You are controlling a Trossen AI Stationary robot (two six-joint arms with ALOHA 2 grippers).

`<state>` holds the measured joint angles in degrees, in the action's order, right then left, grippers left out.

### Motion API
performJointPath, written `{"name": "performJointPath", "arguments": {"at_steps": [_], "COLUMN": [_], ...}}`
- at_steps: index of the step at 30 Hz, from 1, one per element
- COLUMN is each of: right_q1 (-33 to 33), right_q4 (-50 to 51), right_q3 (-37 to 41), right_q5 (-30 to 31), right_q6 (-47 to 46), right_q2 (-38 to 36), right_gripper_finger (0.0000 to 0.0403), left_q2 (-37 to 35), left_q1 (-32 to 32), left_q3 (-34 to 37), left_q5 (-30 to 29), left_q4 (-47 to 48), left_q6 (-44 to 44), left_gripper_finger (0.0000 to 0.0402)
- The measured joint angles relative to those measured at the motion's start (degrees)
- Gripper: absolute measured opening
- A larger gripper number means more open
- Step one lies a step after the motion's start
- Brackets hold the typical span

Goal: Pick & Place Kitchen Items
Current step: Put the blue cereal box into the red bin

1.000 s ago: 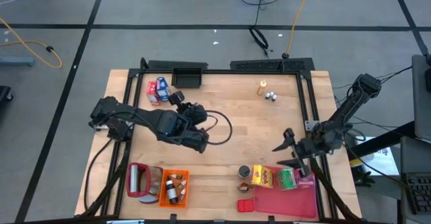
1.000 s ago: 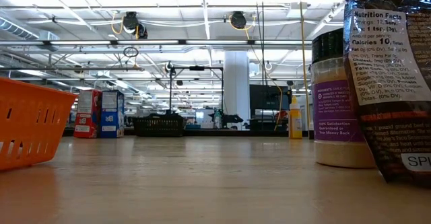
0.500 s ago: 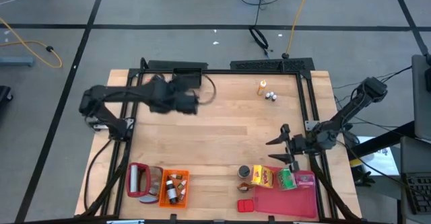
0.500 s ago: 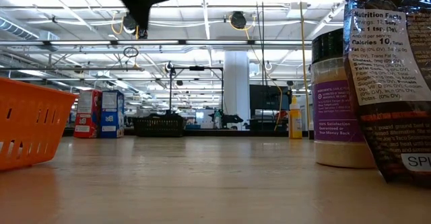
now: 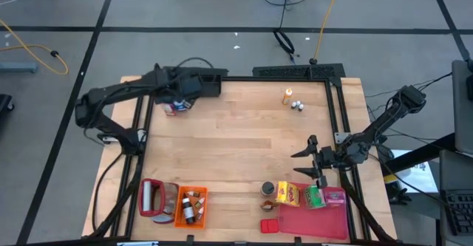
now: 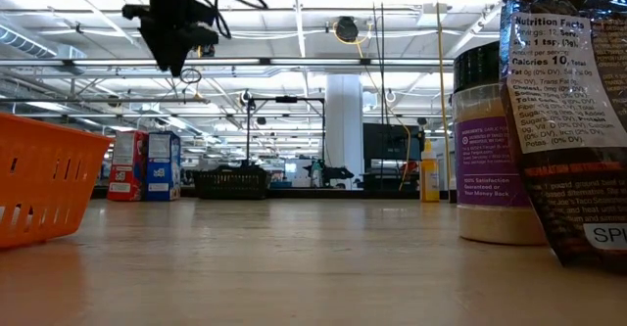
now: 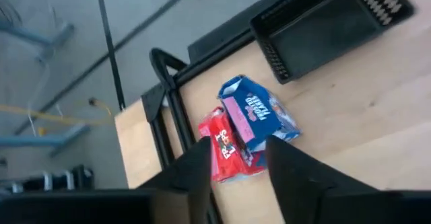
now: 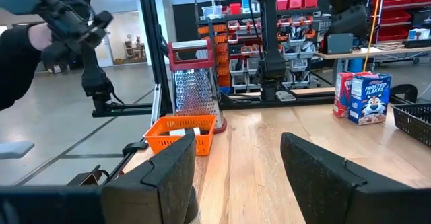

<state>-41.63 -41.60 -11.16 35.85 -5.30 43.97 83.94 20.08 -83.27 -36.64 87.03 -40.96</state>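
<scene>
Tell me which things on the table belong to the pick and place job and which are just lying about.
Job:
red box
blue box
orange bottle
white-capped bottles
yellow box
green box
left gripper, above the boxes

Lying about:
orange crate
grater
black tray
pink tray

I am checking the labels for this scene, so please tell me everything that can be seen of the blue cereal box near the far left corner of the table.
The blue cereal box is a small cardboard carton with cartoon print and white lettering on its front. It stands upright on the wooden table, pressed side by side against a red box, near a black mesh tray. The left hand hovers above it, fingers open, not touching it.
</scene>
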Motion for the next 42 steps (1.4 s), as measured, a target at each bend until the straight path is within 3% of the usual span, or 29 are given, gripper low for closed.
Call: {"name": "performJointPath", "arguments": {"at_steps": [8,12,25,42], "right_q1": [-0.02,-0.02,-0.02,-0.02], "right_q4": [0.03,0.09,0.07,0.07], "right_q3": [0.0,0.0,0.0,0.0], "right_q5": [-0.06,-0.06,-0.08,0.05], "right_q6": [-0.01,0.0,0.15,0.42], "right_q2": [0.0,0.0,0.0,0.0], "right_gripper_finger": [0.021,0.021,0.021,0.021], "left_q2": [0.0,0.0,0.01,0.02], "left_q1": [8.69,11.57,15.99,16.28], "left_q3": [2.77,5.23,15.17,20.27], "left_q5": [10.96,13.06,19.16,18.2], "left_q4": [-11.85,-14.77,-24.55,-31.44], "left_q6": [6.86,8.91,7.49,7.25], "left_gripper_finger": [0.0227,0.0243,0.0246,0.0246]}}
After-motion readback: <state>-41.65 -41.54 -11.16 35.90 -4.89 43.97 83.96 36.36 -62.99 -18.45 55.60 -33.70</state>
